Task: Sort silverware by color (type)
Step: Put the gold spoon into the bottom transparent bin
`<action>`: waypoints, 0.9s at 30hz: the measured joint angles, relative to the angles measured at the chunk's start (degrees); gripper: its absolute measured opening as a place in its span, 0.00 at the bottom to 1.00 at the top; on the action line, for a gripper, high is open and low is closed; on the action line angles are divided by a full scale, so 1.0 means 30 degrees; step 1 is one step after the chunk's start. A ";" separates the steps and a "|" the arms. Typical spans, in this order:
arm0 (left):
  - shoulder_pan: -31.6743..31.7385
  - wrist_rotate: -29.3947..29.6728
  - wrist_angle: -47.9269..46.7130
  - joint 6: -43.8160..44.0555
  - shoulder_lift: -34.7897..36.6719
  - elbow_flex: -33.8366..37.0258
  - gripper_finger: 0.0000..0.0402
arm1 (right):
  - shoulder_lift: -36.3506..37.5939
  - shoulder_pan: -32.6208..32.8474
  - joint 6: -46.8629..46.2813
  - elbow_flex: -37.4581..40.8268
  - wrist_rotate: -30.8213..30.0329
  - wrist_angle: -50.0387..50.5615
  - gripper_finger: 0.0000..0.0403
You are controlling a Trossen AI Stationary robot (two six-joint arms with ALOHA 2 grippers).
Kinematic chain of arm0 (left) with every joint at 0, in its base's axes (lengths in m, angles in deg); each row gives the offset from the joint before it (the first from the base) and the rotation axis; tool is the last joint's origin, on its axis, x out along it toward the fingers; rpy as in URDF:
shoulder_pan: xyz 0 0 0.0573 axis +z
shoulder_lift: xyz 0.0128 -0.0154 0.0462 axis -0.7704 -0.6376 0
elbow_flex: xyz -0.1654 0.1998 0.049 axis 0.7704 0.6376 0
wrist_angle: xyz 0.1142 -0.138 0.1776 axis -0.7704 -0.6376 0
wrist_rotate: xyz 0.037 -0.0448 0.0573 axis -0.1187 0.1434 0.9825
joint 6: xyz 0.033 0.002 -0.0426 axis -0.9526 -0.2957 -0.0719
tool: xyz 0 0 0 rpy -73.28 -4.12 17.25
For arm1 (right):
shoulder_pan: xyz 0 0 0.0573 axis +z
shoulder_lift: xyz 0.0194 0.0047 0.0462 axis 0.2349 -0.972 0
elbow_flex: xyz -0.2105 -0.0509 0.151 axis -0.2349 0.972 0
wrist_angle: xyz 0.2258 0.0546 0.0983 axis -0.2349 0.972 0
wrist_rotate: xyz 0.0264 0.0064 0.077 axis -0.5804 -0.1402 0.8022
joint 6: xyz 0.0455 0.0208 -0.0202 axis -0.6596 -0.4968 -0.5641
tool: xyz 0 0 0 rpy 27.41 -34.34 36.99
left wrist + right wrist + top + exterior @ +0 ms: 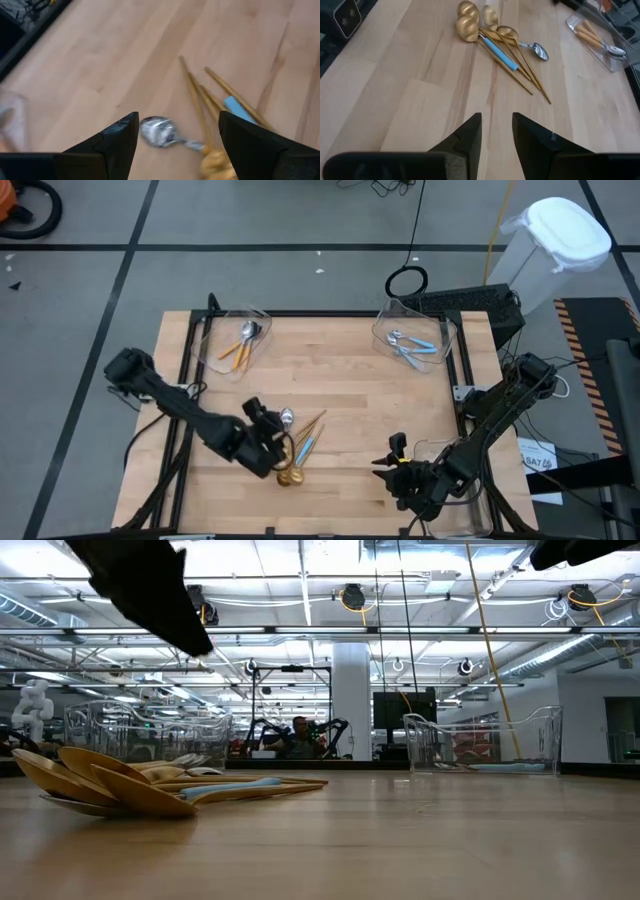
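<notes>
Left gripper (177, 140) spread wide over silver spoon bowl (159, 133), right gripper (496, 134) parted, raised, idle

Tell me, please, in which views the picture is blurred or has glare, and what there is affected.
Left wrist view: motion blur smears the silver spoon bowl and gold handles between the left gripper fingers. Low view: the nearest gold spoons look soft, the ceiling lights glare. Right wrist view: sharp, the right gripper over bare wood. High view: even light.
</notes>
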 joint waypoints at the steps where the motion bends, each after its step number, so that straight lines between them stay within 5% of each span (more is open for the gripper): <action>1: -0.0052 0.0005 0.0535 -0.0004 -0.0494 0.0000 0.67 | 0.0000 0.0000 -0.0013 0.0000 0.0000 -0.0019 0.25; 13: 0.0017 0.0477 0.4602 -0.0429 -0.3820 0.0007 0.67 | -0.0035 -0.0063 -0.0146 0.0000 -0.0161 -0.0631 0.25; 19: -0.0125 0.0528 0.5315 -0.0599 -0.3812 0.0007 0.67 | -0.0867 -0.0867 -0.1592 0.0007 -0.2722 -0.1341 0.25; 27: -0.1032 0.2710 0.4638 -0.1250 -0.3578 0.0022 0.67 | -0.3180 -0.4546 0.1999 0.0007 0.2188 -0.5879 0.25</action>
